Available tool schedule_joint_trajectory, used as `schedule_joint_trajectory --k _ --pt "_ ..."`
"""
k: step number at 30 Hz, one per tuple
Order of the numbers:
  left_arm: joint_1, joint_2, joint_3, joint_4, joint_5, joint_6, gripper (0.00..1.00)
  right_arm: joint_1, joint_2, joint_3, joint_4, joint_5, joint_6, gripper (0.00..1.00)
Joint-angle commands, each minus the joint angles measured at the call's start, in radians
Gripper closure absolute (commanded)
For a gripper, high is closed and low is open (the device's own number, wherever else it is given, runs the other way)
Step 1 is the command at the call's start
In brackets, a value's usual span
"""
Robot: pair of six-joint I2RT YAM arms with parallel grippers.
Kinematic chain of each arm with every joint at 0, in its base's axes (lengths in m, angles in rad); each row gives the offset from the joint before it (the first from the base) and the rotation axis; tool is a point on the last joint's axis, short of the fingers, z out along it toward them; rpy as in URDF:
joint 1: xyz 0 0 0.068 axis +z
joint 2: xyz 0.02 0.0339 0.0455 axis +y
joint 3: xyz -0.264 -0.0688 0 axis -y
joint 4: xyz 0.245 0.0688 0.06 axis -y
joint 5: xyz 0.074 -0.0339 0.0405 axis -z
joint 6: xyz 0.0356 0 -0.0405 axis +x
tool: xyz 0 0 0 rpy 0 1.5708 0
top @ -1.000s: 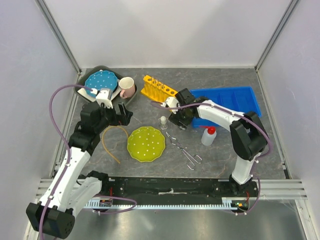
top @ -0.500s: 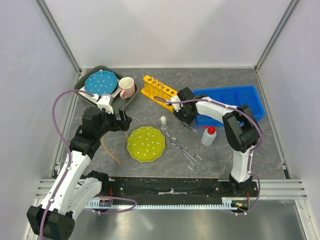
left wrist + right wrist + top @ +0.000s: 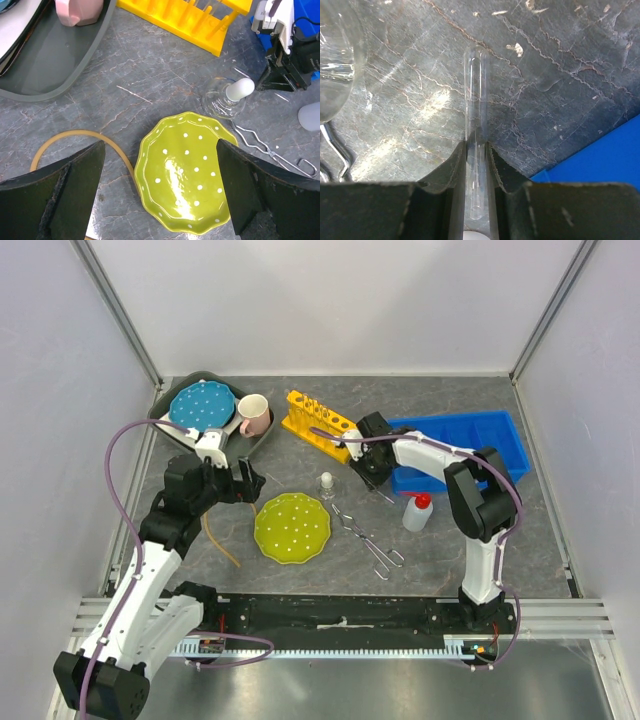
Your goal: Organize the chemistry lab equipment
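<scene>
My right gripper [image 3: 373, 476] is shut on a thin clear tube [image 3: 475, 115], which sticks out past the fingertips over the grey table, between the clear white-capped flask [image 3: 327, 483] and the blue tray [image 3: 460, 443]. The yellow test-tube rack [image 3: 318, 423], with several tubes in it, stands just behind. The metal tongs [image 3: 368, 537] lie in front of the flask. The white red-capped squeeze bottle [image 3: 417, 512] stands to the right. My left gripper [image 3: 160, 185] is open and empty above the yellow-green dotted plate [image 3: 187, 175].
A grey bin [image 3: 262, 437] at the back left holds the blue dotted plate [image 3: 201, 405] and the pink mug [image 3: 253, 414]. A yellow rubber loop [image 3: 225, 520] lies left of the yellow-green plate. The flask's edge shows at the upper left of the right wrist view [image 3: 332, 60].
My right gripper has dropped slightly towards the table, turning a little. My left arm has dropped slightly towards the yellow-green plate.
</scene>
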Motion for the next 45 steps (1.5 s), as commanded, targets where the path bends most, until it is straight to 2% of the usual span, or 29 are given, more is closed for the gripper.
schedule_joint_trajectory --k 1,7,10,11,12,13,14,16,17,19,24,30,39,45 --pt "0.000 -0.006 0.010 0.049 0.080 -0.018 0.02 -0.017 -0.082 0.027 0.000 -0.070 0.027 0.79" --pt "0.001 0.028 -0.027 0.176 0.279 -0.209 0.02 -0.054 -0.206 0.012 0.006 -0.224 0.054 0.80" --pt "0.000 0.068 -0.063 0.328 0.400 -0.376 0.02 -0.068 -0.263 -0.008 0.018 -0.302 0.071 0.81" --pt "0.000 0.088 -0.088 0.442 0.431 -0.485 0.03 -0.071 -0.274 -0.020 0.021 -0.345 0.073 0.80" --pt "0.000 0.105 -0.100 0.499 0.463 -0.542 0.03 -0.072 -0.288 -0.028 0.026 -0.365 0.076 0.80" --pt "0.000 0.152 -0.113 0.559 0.520 -0.668 0.03 -0.072 -0.314 -0.045 0.037 -0.382 0.079 0.81" --pt "-0.003 0.177 -0.140 0.699 0.542 -0.735 0.04 -0.074 -0.326 -0.052 0.038 -0.406 0.081 0.81" --pt "-0.020 0.256 -0.152 0.808 0.574 -0.884 0.08 -0.075 -0.358 -0.077 0.052 -0.474 0.081 0.81" --pt "-0.031 0.276 -0.148 0.842 0.572 -0.910 0.09 -0.075 -0.367 -0.085 0.058 -0.495 0.081 0.80" --pt "-0.081 0.313 -0.131 0.882 0.536 -0.940 0.10 -0.075 -0.395 -0.107 0.067 -0.555 0.081 0.80" --pt "-0.199 0.389 -0.061 0.862 0.404 -0.927 0.14 -0.074 -0.433 -0.135 0.084 -0.650 0.081 0.80" --pt "-0.305 0.482 0.038 0.706 0.263 -0.869 0.23 -0.075 -0.449 -0.154 0.094 -0.725 0.084 0.80" --pt "-0.365 0.579 0.148 0.560 0.178 -0.773 0.36 -0.077 -0.464 -0.163 0.095 -0.787 0.085 0.80" --pt "-0.381 0.617 0.183 0.535 0.172 -0.742 0.44 -0.077 -0.472 -0.174 0.101 -0.805 0.084 0.80"
